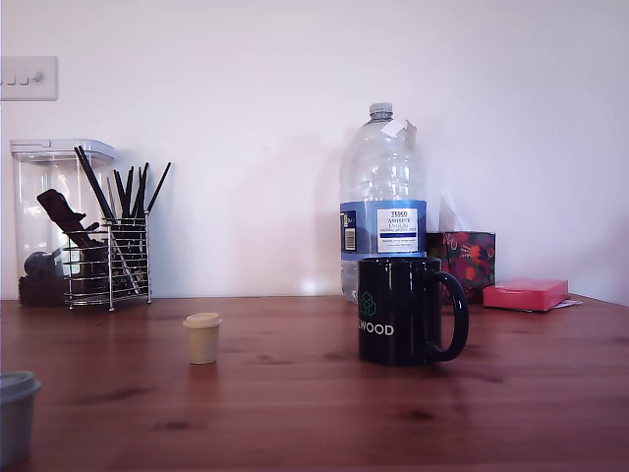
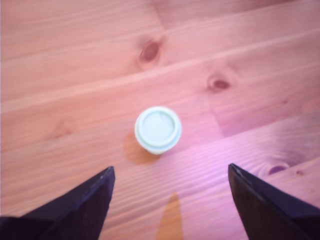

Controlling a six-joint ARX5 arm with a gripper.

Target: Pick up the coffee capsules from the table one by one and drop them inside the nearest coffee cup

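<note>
Hand (image 2: 170, 175) spread above pale capsule (image 2: 158, 129)

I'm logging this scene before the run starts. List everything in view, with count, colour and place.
coffee capsules: two; cream-beige one on the table, to the exterior view's left of the mug; grey-teal one at the exterior view's lower left edge, partly cut off.
coffee cup: one, glossy black, white lettering, mid-table.
water bottle: one, clear, blue label, behind the cup.
wire holder: one, metal, with dark utensils, back left.
clear container: one, behind the holder.
patterned box: one, dark floral, back right.
pink box: one, back right.
wall switch: one, white.
table: one, reddish wood.
tool: one, dark, open, above a pale capsule in the wrist view.
</note>
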